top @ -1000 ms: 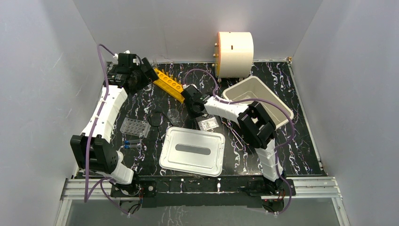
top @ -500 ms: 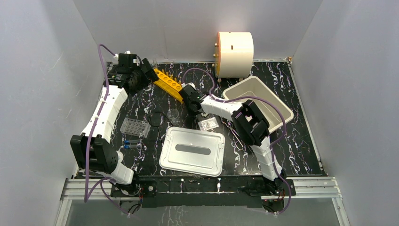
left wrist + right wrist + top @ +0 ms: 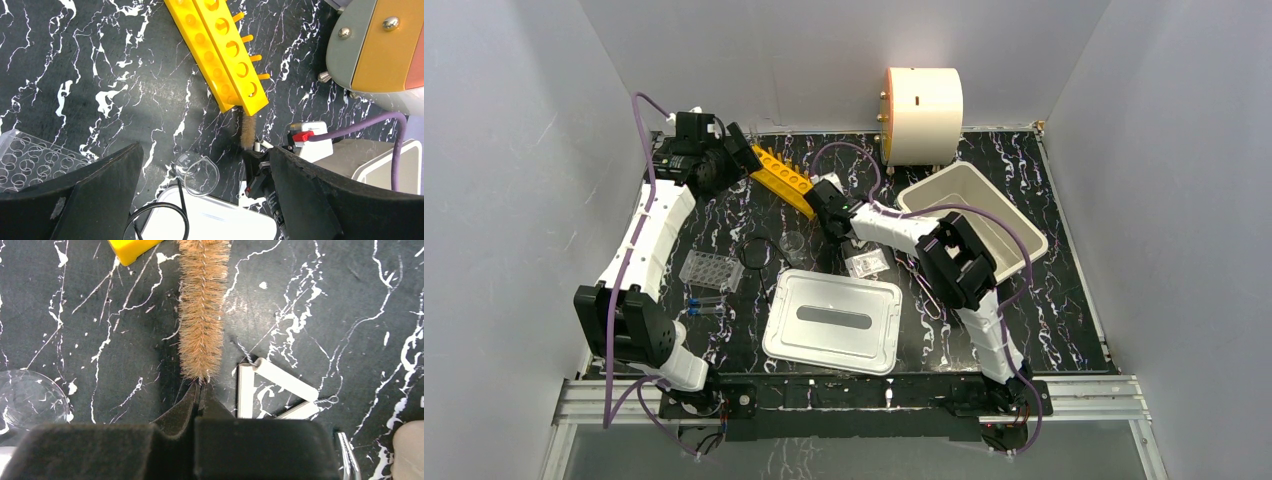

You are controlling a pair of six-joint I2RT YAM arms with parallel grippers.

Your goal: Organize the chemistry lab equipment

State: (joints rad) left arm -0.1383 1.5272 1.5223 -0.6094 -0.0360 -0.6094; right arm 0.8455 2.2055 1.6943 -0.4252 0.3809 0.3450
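A tan bristle brush [image 3: 202,310] lies just in front of the yellow tube rack [image 3: 784,180]. My right gripper [image 3: 201,386] is shut on the brush's stem right below the bristles. The white triangle [image 3: 272,390] lies just right of those jaws and the tiny clear beaker [image 3: 30,397] to their left. My left gripper [image 3: 205,165] hangs open and empty above the rack [image 3: 220,55], with the beaker [image 3: 196,172] far below between its fingers. The clear well plate [image 3: 711,270] and blue-capped vials [image 3: 706,305] rest at the left. Wire tongs [image 3: 927,295] lie right of the lid.
The white tub [image 3: 1014,225] stands at the right and its flat lid [image 3: 832,320] lies front centre. A cream drum [image 3: 922,102] stands at the back. A black ring [image 3: 754,252] lies beside the beaker, and a small clear packet [image 3: 866,263] lies behind the lid.
My right gripper slid a little toward the back left, up to the brush, and its jaws closed on the stem. The left arm has not moved.
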